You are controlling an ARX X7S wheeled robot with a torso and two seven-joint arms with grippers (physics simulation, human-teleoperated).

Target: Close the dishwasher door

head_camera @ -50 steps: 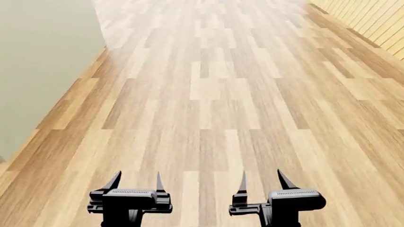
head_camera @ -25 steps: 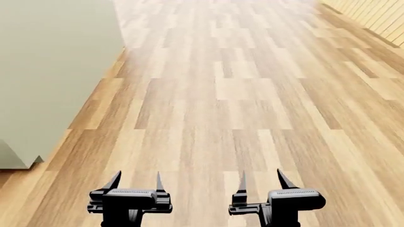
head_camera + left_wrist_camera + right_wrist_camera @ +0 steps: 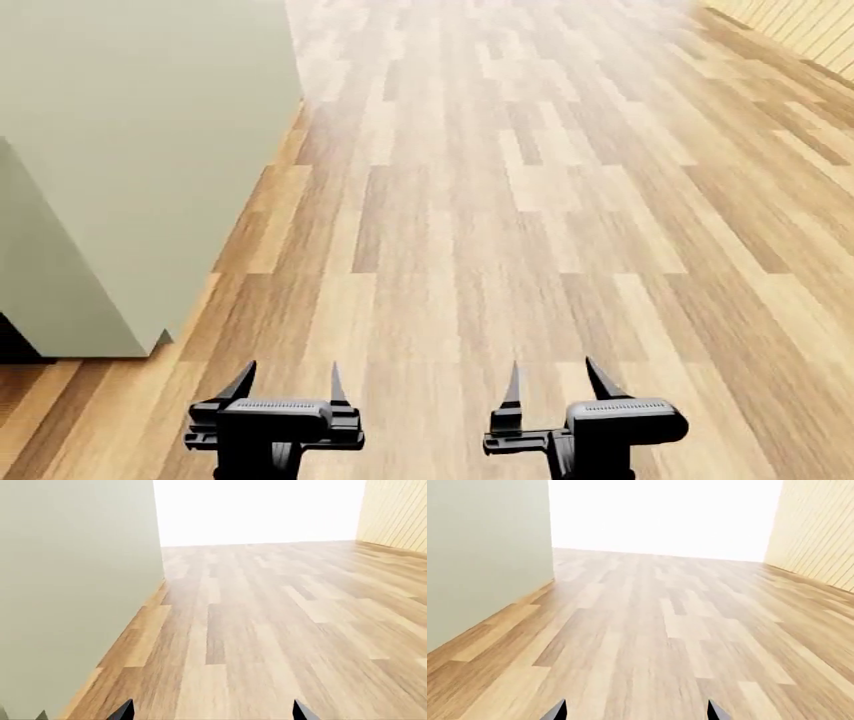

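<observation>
The black dishwasher door is out of view in every frame. Only a small dark sliver (image 3: 14, 345) shows at the left edge beside the green cabinet's near corner, and I cannot tell what it is. My left gripper (image 3: 291, 372) and right gripper (image 3: 553, 368) are held low in front of me over bare wood floor, both open and empty. In the left wrist view only the left gripper's (image 3: 211, 711) fingertips show, wide apart. The right gripper (image 3: 636, 711) shows the same way in the right wrist view.
A plain sage-green cabinet side (image 3: 134, 150) fills the left, with its near corner close to my left arm; it also shows in the left wrist view (image 3: 73, 580) and the right wrist view (image 3: 480, 555). A slatted wooden wall (image 3: 801, 20) runs along the far right. Wood floor (image 3: 507, 200) lies between.
The view has swung so the green cabinet has moved in from the left and grown larger. Its near corner and a dark sliver beside it now show. Both grippers hold the same pose.
</observation>
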